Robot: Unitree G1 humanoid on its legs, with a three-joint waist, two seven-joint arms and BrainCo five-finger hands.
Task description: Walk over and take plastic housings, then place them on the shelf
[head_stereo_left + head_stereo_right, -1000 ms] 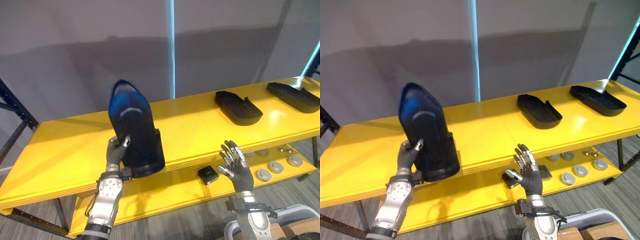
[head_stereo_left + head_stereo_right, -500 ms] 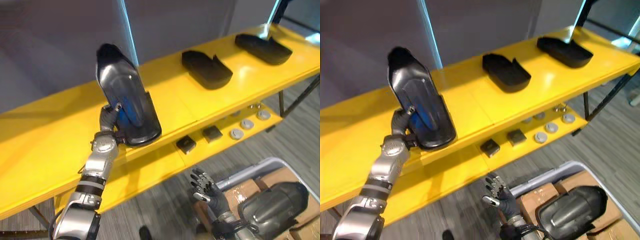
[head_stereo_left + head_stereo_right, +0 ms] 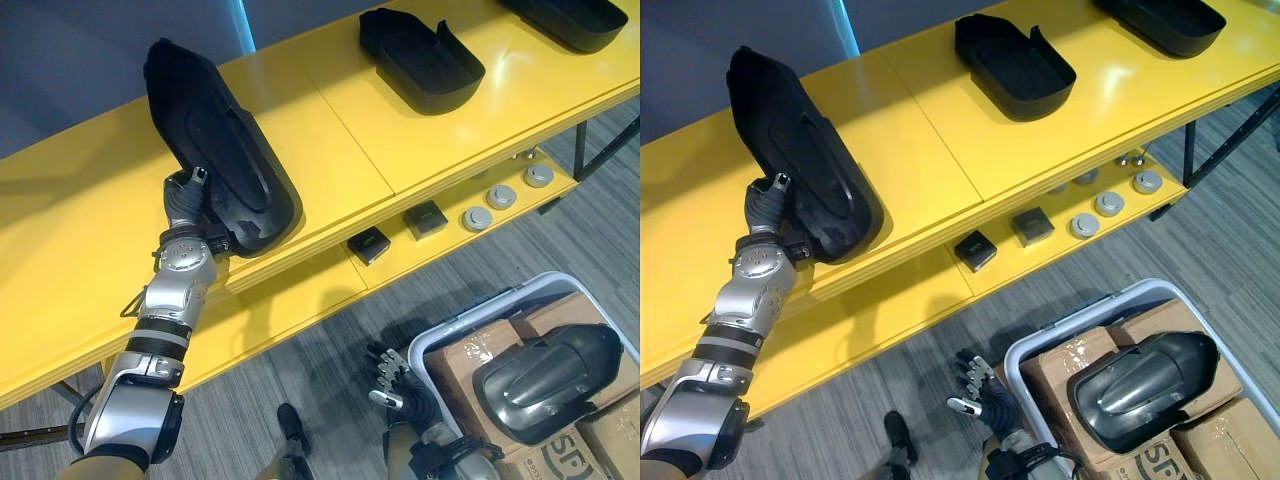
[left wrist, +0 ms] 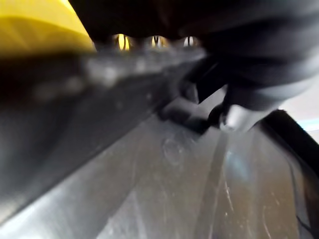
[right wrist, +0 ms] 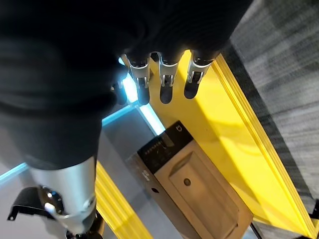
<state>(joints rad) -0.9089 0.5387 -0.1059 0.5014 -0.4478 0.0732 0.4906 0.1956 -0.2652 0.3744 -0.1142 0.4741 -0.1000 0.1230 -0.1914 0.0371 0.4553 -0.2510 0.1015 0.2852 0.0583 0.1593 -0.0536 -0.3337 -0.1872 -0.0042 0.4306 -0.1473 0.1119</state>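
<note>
Gripping a long black housing (image 3: 215,150) on the shelf (image 3: 350,135): left hand (image 3: 185,202); right hand's (image 3: 404,388) fingers (image 5: 165,82) spread.

Black housings (image 3: 425,65) on yellow shelf (image 3: 340,130)

Much of the left hand (image 3: 183,203) is hidden behind the near end of the housing (image 3: 215,160), so its grip cannot be read. The left wrist view does not make it clear either. The far housing (image 3: 580,18) is cut off by the top edge. The bin (image 3: 470,322) and its cartons (image 3: 455,365) run out of the picture at right and below. The small parts (image 3: 479,217) on the lower shelf (image 3: 300,300) are too small to tell what they are.
</note>
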